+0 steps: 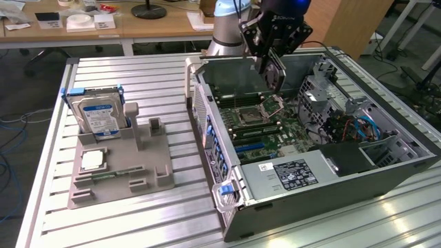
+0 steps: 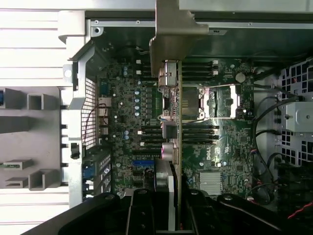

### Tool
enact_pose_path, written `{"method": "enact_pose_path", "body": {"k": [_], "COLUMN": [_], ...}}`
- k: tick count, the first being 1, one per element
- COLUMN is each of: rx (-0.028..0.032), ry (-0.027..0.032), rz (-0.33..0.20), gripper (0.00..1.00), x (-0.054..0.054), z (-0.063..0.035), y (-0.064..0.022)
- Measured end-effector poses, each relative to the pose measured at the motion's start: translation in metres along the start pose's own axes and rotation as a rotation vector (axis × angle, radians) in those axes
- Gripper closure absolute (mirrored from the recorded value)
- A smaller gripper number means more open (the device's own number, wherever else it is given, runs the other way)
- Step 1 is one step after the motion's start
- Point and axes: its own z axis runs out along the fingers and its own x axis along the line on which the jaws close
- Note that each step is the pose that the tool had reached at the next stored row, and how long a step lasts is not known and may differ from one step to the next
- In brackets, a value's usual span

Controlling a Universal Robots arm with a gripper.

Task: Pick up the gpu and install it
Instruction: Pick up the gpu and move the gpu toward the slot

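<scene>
While the gpu [image 1: 274, 78] is clamped between the narrowly set jaws of the gripper [image 1: 270, 58], it is held in the air over the open computer case [image 1: 344, 191], apart from the motherboard [image 1: 258, 129].

Taken from the near side, the blue expansion slot [image 1: 249, 146] is met first, low on the board. The card is hung farther back and higher, roughly above the processor socket [image 1: 251, 111], so the slot is placed nearer and lower than the card.

In the exterior view the card's long axis is seen running steeply downward from the gripper, slightly tilted. In the wrist view it is seen edge-on as a thin blade between the fingers [image 2: 142, 215], with its metal bracket [image 2: 175, 29] at the end away from them.

The connector edge is hidden, so which slot it is lined up with cannot be told. Part of the case's far wall is covered by card and gripper in the exterior view.
</scene>
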Motion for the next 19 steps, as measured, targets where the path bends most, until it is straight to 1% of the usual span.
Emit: {"method": "enact_pose_path", "body": {"k": [19], "rx": [0.0], "ry": [0.0], "rz": [0.0], "gripper": [0.72], "x": [-0.018], "z": [0.001], "y": [0.0004]}}
